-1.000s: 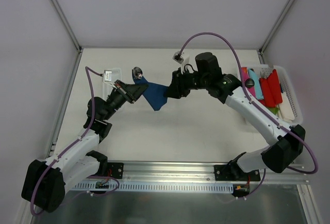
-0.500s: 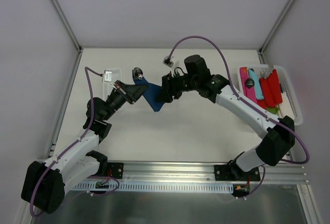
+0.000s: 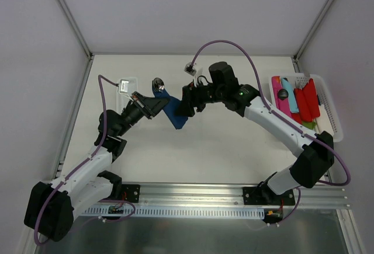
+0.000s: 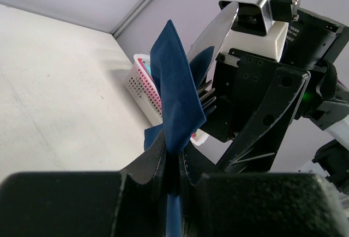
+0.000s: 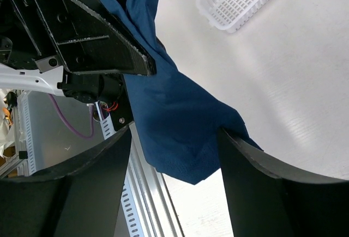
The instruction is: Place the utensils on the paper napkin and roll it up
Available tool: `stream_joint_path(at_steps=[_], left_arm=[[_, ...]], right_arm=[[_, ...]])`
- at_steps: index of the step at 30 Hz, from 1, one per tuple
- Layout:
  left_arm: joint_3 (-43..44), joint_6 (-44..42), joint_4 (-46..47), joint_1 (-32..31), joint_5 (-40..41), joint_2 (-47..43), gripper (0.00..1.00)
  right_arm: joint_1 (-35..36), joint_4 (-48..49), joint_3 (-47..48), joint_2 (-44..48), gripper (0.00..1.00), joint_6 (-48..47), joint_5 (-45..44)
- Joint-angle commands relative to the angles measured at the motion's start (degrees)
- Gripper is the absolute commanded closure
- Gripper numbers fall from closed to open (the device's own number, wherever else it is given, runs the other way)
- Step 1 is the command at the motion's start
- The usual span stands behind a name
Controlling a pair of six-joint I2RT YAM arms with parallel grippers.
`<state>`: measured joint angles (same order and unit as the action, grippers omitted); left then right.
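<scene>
Now right fingers (image 5: pixel 92 193) stand wider around napkin (image 5: pixel 174 111) (left fingers (image 4: pixel 150 163) pinching).

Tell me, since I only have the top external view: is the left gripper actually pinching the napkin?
Observer: Yes. In the left wrist view the left gripper is shut on the paper napkin, which stands up from between its fingers.
Operator: And the right one?
Observer: The right wrist view shows the right gripper open, with the napkin's hanging corner between its two fingers.
Operator: Where is the cutlery?
Observer: In the left wrist view a silver utensil sticks up just behind the napkin's fold.
</scene>
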<state>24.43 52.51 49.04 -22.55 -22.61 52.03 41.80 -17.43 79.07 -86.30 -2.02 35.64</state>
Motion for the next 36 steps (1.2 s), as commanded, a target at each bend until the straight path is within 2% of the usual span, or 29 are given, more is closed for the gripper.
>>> stream_joint_path(at_steps=[1, 8, 23, 26, 30, 32, 36], left_arm=[[2.8, 1.5, 5.2, -0.6, -2.7, 0.3, 1.0], [3.6, 2.6, 7.3, -0.6, -4.9, 2.0, 1.0], [3.6, 6.4, 15.1, -0.5, -6.6, 4.8, 1.0], [3.2, 7.1, 16.3, -0.6, -6.7, 5.4, 1.0], [3.0, 8.0, 18.6, -0.6, -7.1, 6.2, 1.0], [3.3, 8.3, 18.8, -0.5, -7.5, 6.7, 1.0], [2.9, 9.5, 21.4, -0.6, -7.8, 7.6, 1.0]], right_arm=[[0.3, 2.8, 1.5, -0.2, 0.32, -1.1, 1.3], [0.4, 2.8, 1.5, -0.8, 0.29, -1.8, 1.5], [0.0, 5.2, -0.2, -1.1, 0.29, 1.0, 10.5], [-0.7, 7.2, -0.7, -1.3, 0.32, 3.7, 13.0], [-2.2, 12.2, -1.8, -2.3, 0.44, 10.3, 17.5], [-3.5, 16.2, -2.9, -3.3, 0.5, 13.6, 19.0], [-5.9, 28.0, -5.2, -5.7, 0.56, 25.5, 25.6]])
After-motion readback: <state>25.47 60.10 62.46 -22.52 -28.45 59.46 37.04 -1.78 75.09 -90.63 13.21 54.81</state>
